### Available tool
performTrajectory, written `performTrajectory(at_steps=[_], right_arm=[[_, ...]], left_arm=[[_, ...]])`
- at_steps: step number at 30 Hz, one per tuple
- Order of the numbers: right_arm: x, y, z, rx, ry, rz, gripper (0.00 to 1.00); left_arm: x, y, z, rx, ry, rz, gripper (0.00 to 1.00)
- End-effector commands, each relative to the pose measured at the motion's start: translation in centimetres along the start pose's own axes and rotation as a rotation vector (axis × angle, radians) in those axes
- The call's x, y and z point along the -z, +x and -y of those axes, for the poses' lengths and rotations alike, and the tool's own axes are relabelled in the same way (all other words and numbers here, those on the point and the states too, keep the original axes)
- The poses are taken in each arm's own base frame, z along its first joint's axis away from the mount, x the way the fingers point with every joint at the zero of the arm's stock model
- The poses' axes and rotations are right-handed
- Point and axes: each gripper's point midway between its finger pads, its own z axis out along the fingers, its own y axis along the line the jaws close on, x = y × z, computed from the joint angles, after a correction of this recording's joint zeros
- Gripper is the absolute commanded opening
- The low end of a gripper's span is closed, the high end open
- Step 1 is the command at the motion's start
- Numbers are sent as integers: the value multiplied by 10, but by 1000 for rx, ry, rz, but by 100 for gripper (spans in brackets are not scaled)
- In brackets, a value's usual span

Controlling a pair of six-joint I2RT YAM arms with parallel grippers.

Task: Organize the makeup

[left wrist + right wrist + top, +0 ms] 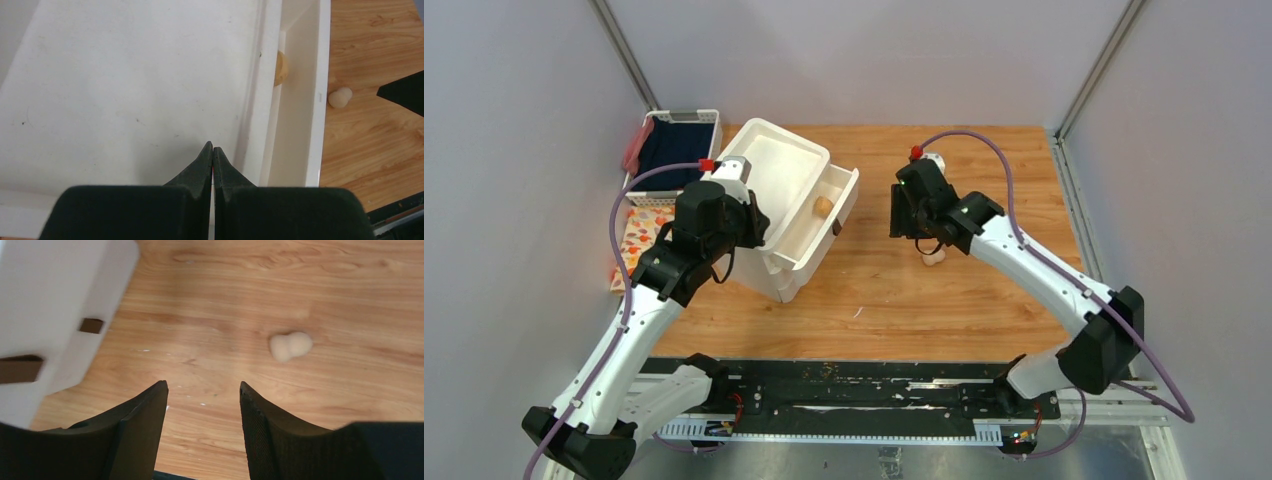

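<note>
Sponge [290, 346], beige and gourd-shaped, lies loose on the bench [350, 290], a little ahead and to the right of the right gripper [202, 385]. That gripper's jaws stand wide and empty, presumably lined up for a pick. Left gripper [213, 147] is pinched shut on nothing, poised over the top of the white drawer box [125, 90], perhaps to steady it. Top drawer [852, 185] stands pulled out toward the sponge. A tan rounded item [281, 67] sits inside it, identity unclear. The box corner sits near the right arm's route.

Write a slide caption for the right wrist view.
Open right gripper over the wooden table; beige sponge lies ahead, untouched.
</note>
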Motion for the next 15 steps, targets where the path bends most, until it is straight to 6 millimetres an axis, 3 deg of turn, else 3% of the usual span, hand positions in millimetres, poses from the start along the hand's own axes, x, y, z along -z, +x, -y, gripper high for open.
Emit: performTrajectory(at_steps=[1, 7, 15], right_arm=[[-21, 33, 56, 11, 223, -141, 58], [-55, 72, 91, -40, 313, -308, 56], [-89, 111, 101, -79, 329, -460, 56]], left_arm=[[0, -1, 5, 0, 23, 8, 0], [2, 0, 2, -7, 13, 11, 0], [2, -1, 3, -7, 16, 12, 0]])
